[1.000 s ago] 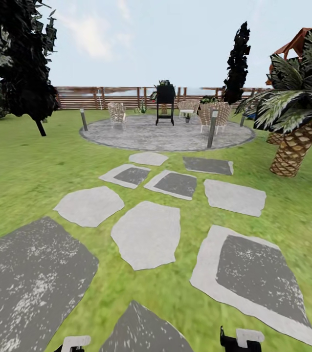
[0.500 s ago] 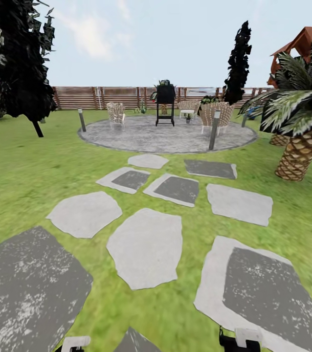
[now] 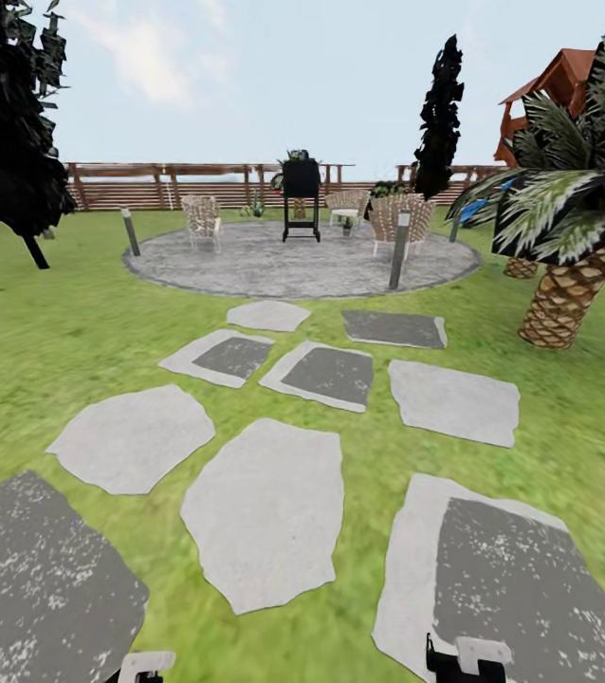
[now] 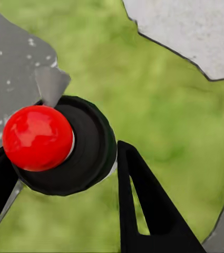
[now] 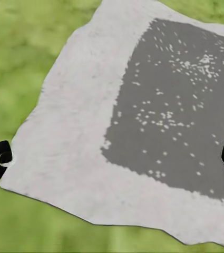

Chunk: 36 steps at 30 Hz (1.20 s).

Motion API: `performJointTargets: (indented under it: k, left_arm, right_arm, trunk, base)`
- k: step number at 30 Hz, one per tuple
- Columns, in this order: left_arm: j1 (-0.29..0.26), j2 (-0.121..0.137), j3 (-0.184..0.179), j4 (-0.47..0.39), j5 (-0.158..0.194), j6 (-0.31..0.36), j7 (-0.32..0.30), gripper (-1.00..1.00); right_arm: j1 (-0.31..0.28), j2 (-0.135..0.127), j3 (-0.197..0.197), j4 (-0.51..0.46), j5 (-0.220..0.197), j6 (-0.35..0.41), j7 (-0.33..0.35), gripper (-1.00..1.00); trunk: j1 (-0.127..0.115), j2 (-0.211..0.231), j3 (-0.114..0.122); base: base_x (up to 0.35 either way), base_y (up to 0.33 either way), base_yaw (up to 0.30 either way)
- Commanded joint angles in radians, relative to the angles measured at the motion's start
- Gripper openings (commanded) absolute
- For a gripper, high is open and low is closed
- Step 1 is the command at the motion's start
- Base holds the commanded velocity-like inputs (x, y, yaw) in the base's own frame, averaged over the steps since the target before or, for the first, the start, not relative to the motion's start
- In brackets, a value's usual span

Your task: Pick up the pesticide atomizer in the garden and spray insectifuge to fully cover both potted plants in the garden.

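Step in hand: we judge it is the drive over the lawn [image 3: 46, 323] toward the round patio [image 3: 293, 270] in the upper middle of the head view; the spraying is not yet begun.
Left gripper [image 4: 64, 150]: its two black fingers [image 4: 143, 211] are closed against a dark round body with a shiny red knob; we take this for the pesticide atomizer [image 4: 88, 147], clamped and seen from its end.
Right gripper [image 5: 114, 157]: the fingertips stand at the two opposite edges of the right wrist view, wide apart, with nothing between them, above a grey stepping slab [image 5: 80, 132].
Potted plants: one small green plant in a little pot [image 3: 346, 226] stands on the patio beside the wicker chairs [image 3: 399, 220], in the upper middle of the frame. Which of the other far green spots is the second one, we cannot tell.
How to do it well: we should keep the base on the line of the slabs, pass between the short posts [image 3: 398, 249], and stop near enough that the left arm reaches down to the low pots. The clamp must not loosen on the way.
Containers: the pot holds green leaves, too small for more detail. How much liquid the atomizer holds is hidden.
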Motion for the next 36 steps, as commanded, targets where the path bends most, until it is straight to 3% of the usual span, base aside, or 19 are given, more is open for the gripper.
performJointTargets:
  k: [1,7,36]
  left_arm:
    - [0.000,0.000,-0.001,0.000,0.003,-0.003,0.001,-1.00]
    - [0.000,0.000,0.000,0.000,0.003,-0.003,0.001,-1.00]
    - [0.000,0.002,0.004,0.000,0.003,-0.002,0.001,-1.00]
  right_arm:
    - [-0.001,0.000,-0.007,0.002,0.010,-0.002,-0.004,1.00]
    - [-0.001,0.000,-0.007,0.002,0.011,-0.002,-0.004,1.00]
    - [-0.001,0.000,-0.006,0.002,0.012,-0.002,-0.004,1.00]
  trunk:
    - [0.000,0.000,-0.001]
    - [0.000,0.000,-0.001]
    - [0.000,0.000,-0.001]
  base:
    - [0.337,0.000,-0.296]
    - [0.336,0.000,-0.169]
    - [0.336,0.000,-0.001]
